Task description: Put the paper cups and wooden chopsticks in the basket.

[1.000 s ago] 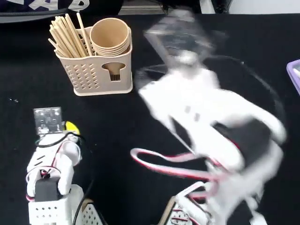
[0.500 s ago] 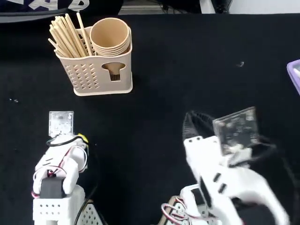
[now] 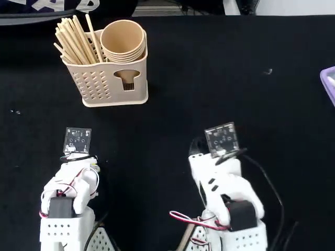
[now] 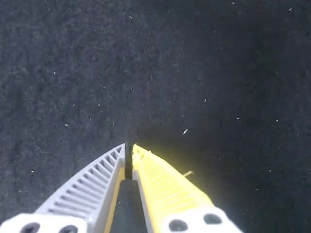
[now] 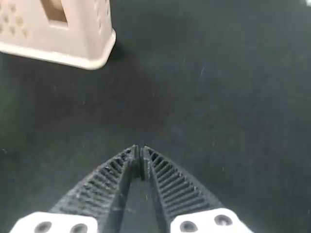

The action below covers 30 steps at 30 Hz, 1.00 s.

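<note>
A beige perforated basket [image 3: 109, 79] stands at the back left of the black table. Several wooden chopsticks [image 3: 76, 41] stand upright in its left compartment, and a stack of paper cups [image 3: 123, 40] sits in its right one. Both arms are folded back at the table's near edge. My left gripper [image 4: 129, 147], with one grey and one yellow finger, is shut over bare cloth with nothing in it. My right gripper [image 5: 138, 151], black-fingered, is also shut and holds nothing; the basket's base corner [image 5: 73, 36] lies ahead of it.
A purple container's edge [image 3: 328, 83] pokes in at the right side of the table. The left arm's base [image 3: 65, 209] and the right arm's base [image 3: 230, 209] sit at the near edge. A small speck [image 3: 268, 71] lies on the cloth at the back right.
The right arm has swung back from near the basket and folded down at the near edge. The left arm has drawn back slightly toward its base.
</note>
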Available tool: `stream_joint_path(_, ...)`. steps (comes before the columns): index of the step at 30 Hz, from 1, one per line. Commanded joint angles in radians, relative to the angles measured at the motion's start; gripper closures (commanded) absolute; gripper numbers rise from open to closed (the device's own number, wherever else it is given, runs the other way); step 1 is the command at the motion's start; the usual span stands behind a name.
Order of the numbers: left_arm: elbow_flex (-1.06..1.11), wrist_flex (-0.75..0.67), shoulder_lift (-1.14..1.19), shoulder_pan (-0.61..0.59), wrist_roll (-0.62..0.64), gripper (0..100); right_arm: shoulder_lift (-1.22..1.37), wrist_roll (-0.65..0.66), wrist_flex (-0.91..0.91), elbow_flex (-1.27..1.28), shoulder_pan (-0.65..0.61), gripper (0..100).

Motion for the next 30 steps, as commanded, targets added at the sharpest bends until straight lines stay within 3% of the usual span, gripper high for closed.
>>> stream_joint_path(1,0.024,0.005,-0.006,-0.041,-0.011,97,-0.093,-0.048,-0.025,0.088,0.015,98.6)
stream_joint_path(6,0.024,0.095,-0.008,-0.139,-0.014,97,-0.093,-0.060,-0.081,0.214,0.015,98.3)
stream_joint_path(12,0.024,0.087,-0.005,-0.229,-0.014,97,-0.090,-0.061,-0.066,0.226,0.078,98.2)
stream_joint_path(18,0.024,0.087,-0.005,-0.229,-0.014,97,-0.093,-0.064,0.181,0.226,0.201,98.6)
stream_joint_path(30,0.024,0.087,-0.009,-0.228,-0.014,97,-0.090,-0.061,0.173,0.226,0.219,98.6)
